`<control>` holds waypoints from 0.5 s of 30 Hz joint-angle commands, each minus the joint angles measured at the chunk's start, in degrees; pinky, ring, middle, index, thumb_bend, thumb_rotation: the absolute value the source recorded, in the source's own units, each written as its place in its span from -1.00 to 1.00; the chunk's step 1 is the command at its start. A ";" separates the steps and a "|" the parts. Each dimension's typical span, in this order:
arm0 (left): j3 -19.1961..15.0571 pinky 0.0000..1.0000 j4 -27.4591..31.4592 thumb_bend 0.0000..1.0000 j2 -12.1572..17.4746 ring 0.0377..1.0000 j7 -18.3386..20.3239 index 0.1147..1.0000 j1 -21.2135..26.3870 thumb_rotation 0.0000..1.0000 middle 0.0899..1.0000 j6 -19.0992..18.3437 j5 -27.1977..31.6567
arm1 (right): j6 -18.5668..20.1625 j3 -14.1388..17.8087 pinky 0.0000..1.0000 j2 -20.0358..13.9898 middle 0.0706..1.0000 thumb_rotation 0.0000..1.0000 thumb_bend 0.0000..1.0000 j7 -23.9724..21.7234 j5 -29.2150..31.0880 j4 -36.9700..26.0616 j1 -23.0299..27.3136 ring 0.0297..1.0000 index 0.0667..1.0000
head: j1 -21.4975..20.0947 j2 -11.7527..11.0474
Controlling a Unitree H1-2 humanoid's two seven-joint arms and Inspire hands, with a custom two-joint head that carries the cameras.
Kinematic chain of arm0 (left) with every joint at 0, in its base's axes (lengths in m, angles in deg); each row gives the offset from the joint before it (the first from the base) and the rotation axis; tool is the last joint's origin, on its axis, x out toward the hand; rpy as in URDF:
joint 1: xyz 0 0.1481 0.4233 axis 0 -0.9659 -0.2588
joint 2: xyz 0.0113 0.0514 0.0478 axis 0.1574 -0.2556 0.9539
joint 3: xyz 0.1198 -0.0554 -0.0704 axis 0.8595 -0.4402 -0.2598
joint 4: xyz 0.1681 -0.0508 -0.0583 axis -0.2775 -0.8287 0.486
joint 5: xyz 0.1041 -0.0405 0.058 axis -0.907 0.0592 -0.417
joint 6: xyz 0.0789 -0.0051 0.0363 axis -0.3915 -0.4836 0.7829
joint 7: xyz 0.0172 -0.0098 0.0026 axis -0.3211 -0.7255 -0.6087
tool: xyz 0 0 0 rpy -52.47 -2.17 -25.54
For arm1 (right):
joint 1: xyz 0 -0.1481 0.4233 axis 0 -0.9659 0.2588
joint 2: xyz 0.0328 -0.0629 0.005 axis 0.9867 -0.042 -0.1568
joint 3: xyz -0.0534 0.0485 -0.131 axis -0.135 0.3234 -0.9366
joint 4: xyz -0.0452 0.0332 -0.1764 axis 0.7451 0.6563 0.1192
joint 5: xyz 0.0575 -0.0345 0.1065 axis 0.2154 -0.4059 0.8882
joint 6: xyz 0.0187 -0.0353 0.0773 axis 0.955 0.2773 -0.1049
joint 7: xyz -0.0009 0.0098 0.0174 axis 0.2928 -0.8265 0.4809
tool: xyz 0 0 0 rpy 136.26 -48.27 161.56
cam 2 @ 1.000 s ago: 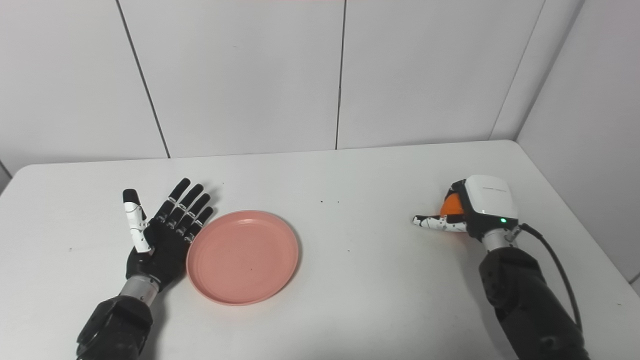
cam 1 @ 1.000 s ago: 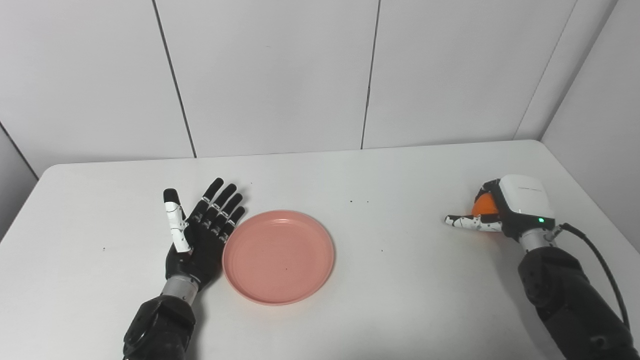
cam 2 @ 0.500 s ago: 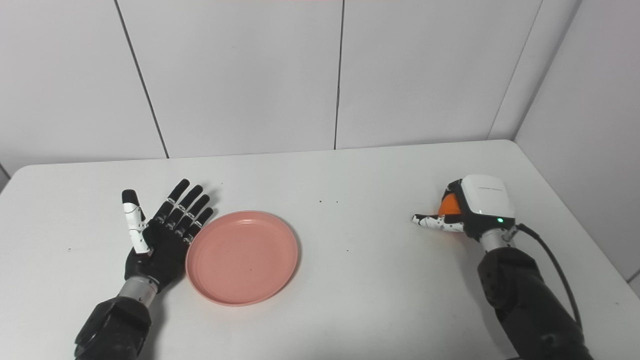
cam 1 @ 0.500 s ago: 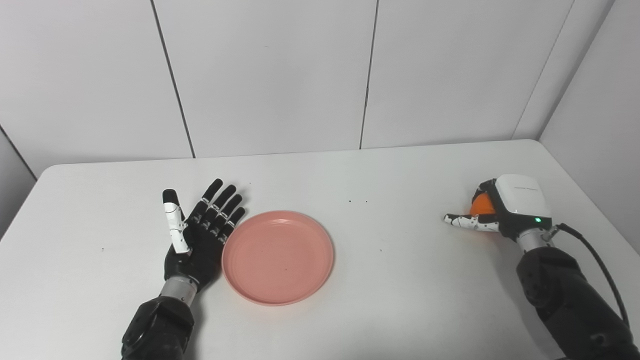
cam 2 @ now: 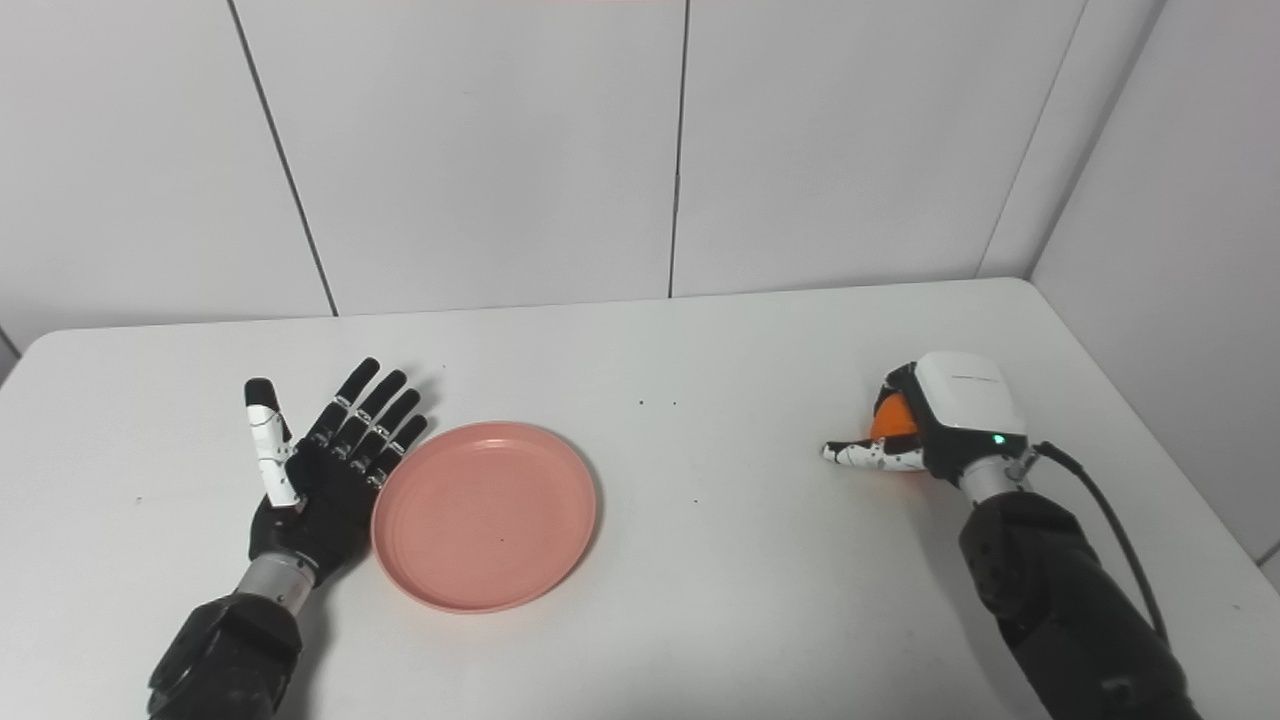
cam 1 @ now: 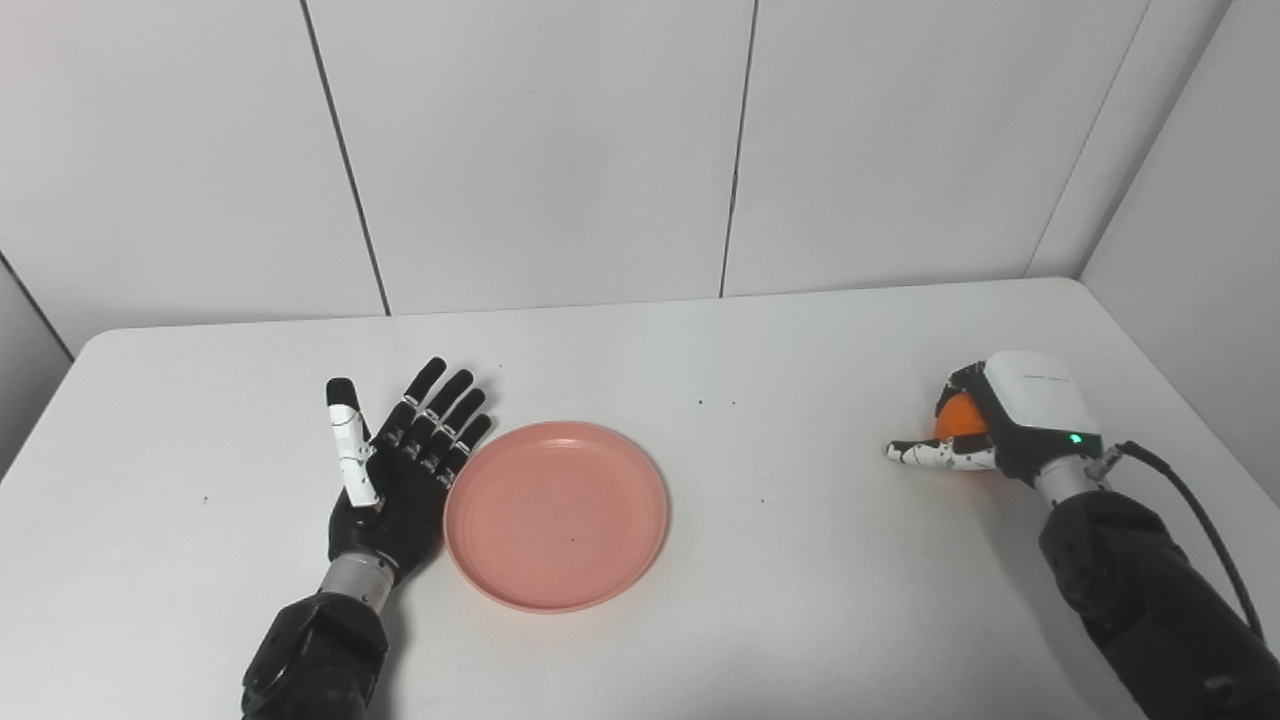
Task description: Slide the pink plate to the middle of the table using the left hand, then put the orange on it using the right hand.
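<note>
The pink plate (cam 1: 556, 515) lies flat on the white table, a little left of its middle. My left hand (cam 1: 400, 480) rests open beside it, palm facing the plate and fingers spread, its edge against the plate's left rim. Far to the right, the orange (cam 1: 955, 415) sits low at the table surface, mostly hidden. My right hand (cam 1: 1010, 415) is wrapped over it, fingers curled round its far side and the thumb stretched out to the left under its near side. I cannot tell whether the orange still touches the table.
The white table (cam 1: 800, 560) has rounded corners and meets white wall panels at the back and right. A black cable (cam 1: 1190, 510) trails from my right wrist near the right edge. Tiny dark specks dot the surface.
My right hand has settled slightly lower and nearer over the orange, with the thumb dropping a little. The left hand and the plate have not moved.
</note>
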 commanded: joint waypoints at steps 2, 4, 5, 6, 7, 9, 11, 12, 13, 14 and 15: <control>0.17 0.86 -1.74 0.82 -0.22 0.77 -2.40 0.65 -1.79 0.77 0.64 -3.33 -1.03 | 1.09 1.06 -0.74 -0.68 -0.61 -0.14 0.01 -1.01 -0.67 -4.79 1.58 -0.67 -0.48 | 0.09 -0.09; 0.35 0.86 -1.66 0.81 -0.20 0.77 -2.25 0.66 -1.86 0.78 0.64 -3.32 -1.12 | -0.15 1.84 -0.78 -0.20 -0.67 -0.21 0.03 -0.15 -0.30 -6.34 1.80 -0.73 -0.55 | 0.15 -0.07; 0.42 0.86 -1.63 0.81 -0.24 0.77 -2.25 0.66 -1.89 0.78 0.64 -3.31 -1.16 | -0.84 2.25 -0.80 0.03 -0.69 -0.24 0.04 0.33 0.07 -7.01 1.90 -0.75 -0.57 | 0.22 -0.05; 0.46 0.87 -1.60 0.81 -0.26 0.77 -2.27 0.66 -1.91 0.78 0.64 -3.31 -1.19 | -1.25 2.53 -0.81 0.18 -0.72 -0.26 0.04 0.54 0.29 -7.40 1.94 -0.77 -0.60 | 0.22 -0.05; 0.47 0.87 -1.62 0.81 -0.32 0.77 -2.30 0.66 -1.93 0.78 0.64 -3.24 -1.20 | -1.53 2.67 -0.82 0.34 -0.73 -0.26 0.04 0.32 0.32 -8.70 2.16 -0.77 -0.60 | 0.34 -0.09; 0.45 0.90 -1.67 0.81 -0.43 0.78 -2.36 0.66 -1.97 0.78 0.65 -3.11 -1.21 | -1.50 2.86 -0.84 0.66 -0.76 -0.20 0.01 -0.43 0.32 -11.05 2.52 -0.81 -0.62 | 0.51 -0.05; 0.43 0.90 -1.68 0.81 -0.52 0.78 -2.43 0.64 -2.01 0.77 0.65 -3.05 -1.24 | -1.98 3.08 -0.86 1.06 -0.77 -0.23 0.02 -0.49 0.71 -13.00 2.87 -0.82 -0.64 | 0.73 0.01; 0.41 0.89 -1.68 0.81 -0.55 0.78 -2.44 0.64 -2.03 0.77 0.65 -3.04 -1.25 | -2.46 3.18 -0.86 1.24 -0.78 -0.23 0.02 -0.25 0.95 -13.67 3.02 -0.83 -0.64 | 0.73 0.01; 0.41 0.89 -1.70 0.81 -0.58 0.77 -2.45 0.64 -2.06 0.77 0.65 -3.02 -1.26 | -2.98 3.27 -0.87 1.54 -0.78 -0.25 0.02 0.07 1.12 -14.57 3.23 -0.83 -0.64 | 0.86 0.04; 0.47 0.89 -1.69 0.81 -0.59 0.77 -2.44 0.63 -2.11 0.76 0.65 -2.93 -1.33 | -3.22 3.27 -0.87 1.87 -0.78 -0.26 0.02 0.07 1.13 -15.76 3.50 -0.83 -0.65 | 0.90 0.06; 0.51 0.88 -1.68 0.82 -0.60 0.77 -2.44 0.63 -2.14 0.76 0.66 -2.86 -1.39 | -3.27 3.29 -0.87 2.10 -0.79 -0.20 0.02 -0.06 1.06 -16.52 3.66 -0.83 -0.66 | 0.90 0.06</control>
